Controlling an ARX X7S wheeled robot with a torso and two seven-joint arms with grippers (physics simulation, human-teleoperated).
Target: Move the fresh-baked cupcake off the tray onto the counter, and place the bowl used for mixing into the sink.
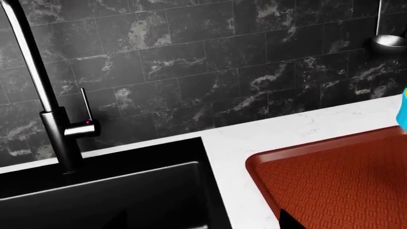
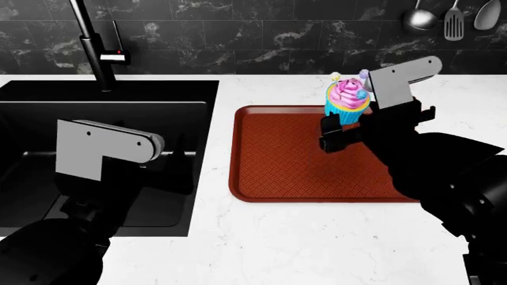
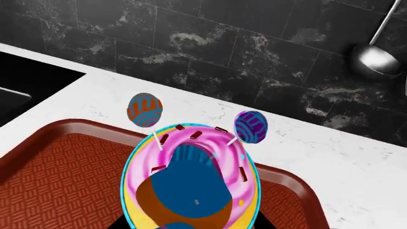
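cupcake at the far right of the tray, right gripper around it

cupcake sits by the far right corner of the tray, its blue wrapper showing above the right gripper, which i see closed in on its near side. from the right wrist camera the pink frosting fills the lower middle of the picture, with two ball toppers on sticks rising from it, and a dark gripper part shows just under the wrapper. i cannot tell from any view whether the fingers actually pinch the wrapper or only stand beside it, nor whether the cupcake still touches the tray floor.

the tray lies flat on the counter, just right of the sink, with a strip of white marble between them. the sink's faucet stands at its far edge. my left gripper hangs over the sink basin by its right wall; how far its fingers are apart i cannot make out, and it carries nothing that i can see. the left wrist camera looks across the sink corner, the faucet and the far-left corner of the tray.

utensils hang on the dark tiled wall past the counter's far right.
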